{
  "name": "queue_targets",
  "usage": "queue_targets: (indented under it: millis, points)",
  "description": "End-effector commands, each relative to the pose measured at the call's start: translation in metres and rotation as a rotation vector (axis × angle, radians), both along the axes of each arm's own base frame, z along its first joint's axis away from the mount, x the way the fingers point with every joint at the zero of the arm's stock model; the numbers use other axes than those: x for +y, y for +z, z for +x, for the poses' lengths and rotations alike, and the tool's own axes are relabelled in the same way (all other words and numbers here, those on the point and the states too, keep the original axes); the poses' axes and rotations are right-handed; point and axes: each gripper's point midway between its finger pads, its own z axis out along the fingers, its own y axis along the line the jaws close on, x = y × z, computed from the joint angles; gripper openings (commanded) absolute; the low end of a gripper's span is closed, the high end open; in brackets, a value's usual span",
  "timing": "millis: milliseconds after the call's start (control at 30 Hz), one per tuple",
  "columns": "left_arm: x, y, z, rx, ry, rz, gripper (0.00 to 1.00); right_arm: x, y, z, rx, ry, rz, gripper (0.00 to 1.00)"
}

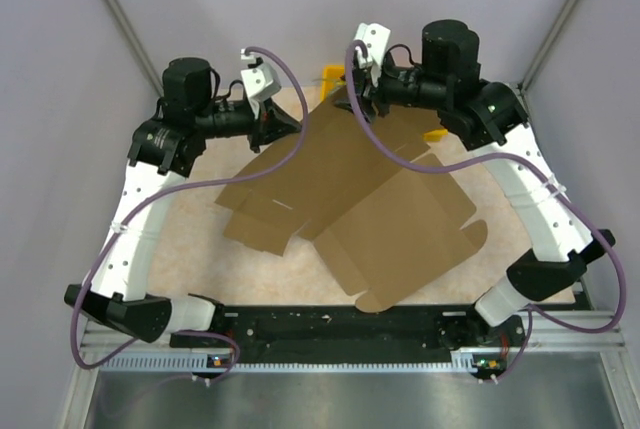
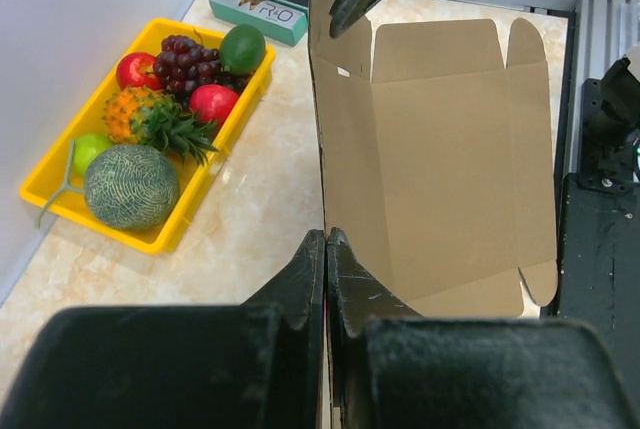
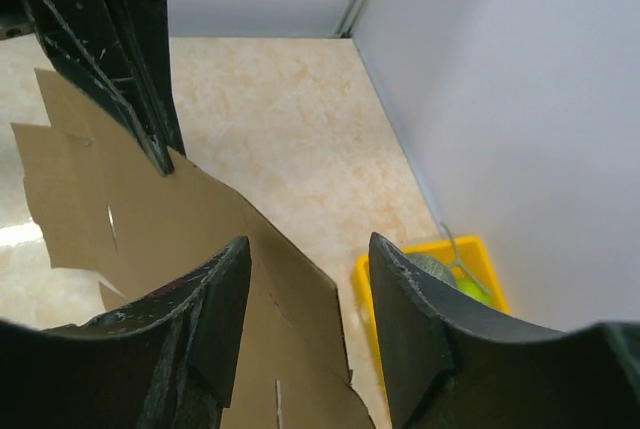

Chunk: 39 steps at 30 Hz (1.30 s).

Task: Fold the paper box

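From above I see the paper box (image 1: 350,199) as a flat brown sheet with flaps, folds and little cut slots. It lies in the middle of the pale, stone-look tabletop (image 1: 195,259). Only tiny yellow bits peek out behind it at 12 o'clock.

My left wrist camera shows what the top one hides. There is a shiny yellow tray (image 2: 190,204) full of fruit at 10 o'clock. It holds a bumpy green melon (image 2: 130,186), a spiky pineapple (image 2: 150,119), dark grapes (image 2: 185,64) and smooth red apples (image 2: 212,102). A small green and white carton (image 2: 258,14) sits past the tray. This camera also shows one flap of the sheet standing up like a wall.

The left end effector (image 2: 326,244) has its black fingers pressed together, pinching the edge of that raised flap.

My right wrist camera looks the other way, toward the grey wall and a corner of the tray. The right end effector (image 3: 308,259) has its fingers spread, and the edge of the sheet lies in the gap between them. I cannot tell if they touch it.
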Motion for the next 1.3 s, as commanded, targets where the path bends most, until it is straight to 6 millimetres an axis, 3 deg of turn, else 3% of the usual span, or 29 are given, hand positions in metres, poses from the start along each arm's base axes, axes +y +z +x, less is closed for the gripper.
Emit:
queue_targets:
  millis: [0,67,100,233,267,300,333,367,400,433,467,500,567,600,633,700,733,800,933,1067,1100,1133,1167,1267]
  points:
    - [0.002,0.01,-0.009,-0.08,-0.015,0.006,0.0,-0.004,0.011,-0.017,-0.028,0.053,0.016,0.45]
    - [0.002,0.011,-0.01,-0.083,-0.017,0.004,0.0,-0.002,0.011,-0.019,-0.022,0.065,0.02,0.4]
    - [0.002,0.011,-0.01,-0.083,-0.016,0.003,0.0,0.0,0.011,-0.02,-0.018,0.078,0.024,0.3]
    - [0.005,0.011,-0.007,-0.084,0.021,-0.001,0.0,-0.004,0.019,-0.024,-0.026,0.079,0.04,0.11]
    - [0.006,0.015,-0.005,-0.102,0.036,-0.014,0.05,-0.007,0.022,-0.024,-0.032,0.066,0.044,0.09]
    - [0.007,0.021,-0.006,-0.095,0.059,-0.036,0.11,-0.009,0.024,-0.024,-0.035,0.06,0.046,0.0]
    - [0.01,0.018,-0.002,-0.082,0.098,-0.045,0.2,-0.011,0.022,-0.022,-0.033,0.051,0.044,0.0]
    - [0.013,0.033,0.004,-0.146,0.136,-0.087,0.38,-0.016,0.025,-0.023,-0.037,0.041,0.049,0.0]
    - [0.018,0.044,-0.002,-0.138,0.177,-0.136,0.44,-0.023,0.025,-0.02,-0.034,0.024,0.052,0.0]
    - [0.023,0.038,0.001,-0.121,0.216,-0.151,0.58,-0.027,0.021,-0.018,-0.024,0.014,0.049,0.0]
    - [0.036,0.043,0.013,-0.135,0.329,-0.173,0.64,-0.034,0.027,-0.022,-0.032,0.011,0.061,0.0]
    - [0.046,0.058,0.005,-0.154,0.386,-0.235,0.67,-0.044,0.027,-0.018,-0.023,-0.012,0.07,0.0]
    - [0.07,0.045,0.015,-0.13,0.558,-0.251,0.69,-0.053,0.027,-0.02,-0.013,-0.022,0.083,0.0]
    - [0.083,0.054,0.004,-0.156,0.621,-0.296,0.7,-0.06,0.035,-0.027,-0.03,-0.03,0.1,0.0]
    - [0.089,0.032,0.006,-0.102,0.673,-0.302,0.71,-0.064,0.031,-0.026,-0.024,-0.038,0.096,0.0]
    - [0.109,0.032,-0.01,-0.134,0.758,-0.349,0.73,-0.072,0.039,-0.034,-0.05,-0.053,0.118,0.0]
    - [0.112,0.013,-0.009,-0.111,0.779,-0.348,0.75,-0.075,0.032,-0.031,-0.035,-0.07,0.114,0.0]
    - [0.109,-0.003,-0.022,-0.11,0.738,-0.357,0.8,-0.079,0.036,-0.034,-0.039,-0.071,0.137,0.0]
    - [0.113,-0.025,-0.021,-0.052,0.777,-0.37,0.81,-0.091,0.032,-0.034,-0.023,-0.088,0.156,0.0]
    - [0.124,-0.032,-0.017,-0.047,0.803,-0.42,0.81,-0.099,0.036,-0.039,-0.034,-0.086,0.178,0.0]
    - [0.121,-0.038,-0.02,-0.02,0.775,-0.447,0.81,-0.099,0.036,-0.039,-0.028,-0.088,0.181,0.0]
    - [0.104,-0.038,-0.033,0.001,0.642,-0.455,0.82,-0.101,0.037,-0.039,-0.033,-0.09,0.184,0.0]
    - [0.107,-0.03,-0.034,0.003,0.617,-0.502,0.82,-0.103,0.038,-0.039,-0.037,-0.095,0.188,0.0]
    - [0.098,-0.041,-0.039,0.089,0.499,-0.513,0.81,-0.106,0.039,-0.038,-0.034,-0.097,0.199,0.0]
